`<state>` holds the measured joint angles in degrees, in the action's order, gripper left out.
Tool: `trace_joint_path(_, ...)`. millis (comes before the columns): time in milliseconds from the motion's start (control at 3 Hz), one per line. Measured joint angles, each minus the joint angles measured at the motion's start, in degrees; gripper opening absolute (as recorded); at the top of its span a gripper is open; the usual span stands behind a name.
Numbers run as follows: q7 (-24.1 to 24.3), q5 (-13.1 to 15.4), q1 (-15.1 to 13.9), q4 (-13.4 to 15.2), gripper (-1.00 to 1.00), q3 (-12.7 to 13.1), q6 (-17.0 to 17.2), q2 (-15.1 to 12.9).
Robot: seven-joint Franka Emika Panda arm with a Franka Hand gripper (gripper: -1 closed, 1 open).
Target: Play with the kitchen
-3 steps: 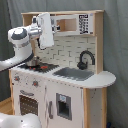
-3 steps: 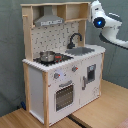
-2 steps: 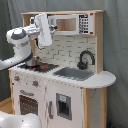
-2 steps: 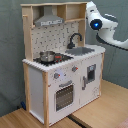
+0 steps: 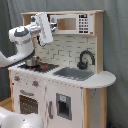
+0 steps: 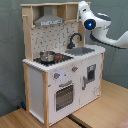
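Your toy kitchen stands upright in both exterior views, its small pot on the stove corner. Over the last second the arm has swung the tool in under the top shelf (whether its fingers are apart or together, you cannot tell). It touches the microwave door, so play has probably barely begun.

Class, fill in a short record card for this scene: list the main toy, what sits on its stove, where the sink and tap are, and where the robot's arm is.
toy: kitchen, white and light wood
stove: small metal pot on the hob
sink: grey sink in the counter, beside the hob
tap: black faucet behind the sink
arm: arm raised near the microwave door, above the counter
claw: state unclear
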<state>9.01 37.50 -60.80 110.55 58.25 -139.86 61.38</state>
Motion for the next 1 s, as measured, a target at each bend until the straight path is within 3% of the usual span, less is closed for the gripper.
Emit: trace_joint_path(1000, 0.00, -0.02, -11.03, -11.45, -1.00, 6.38, -1.69, -2.29)
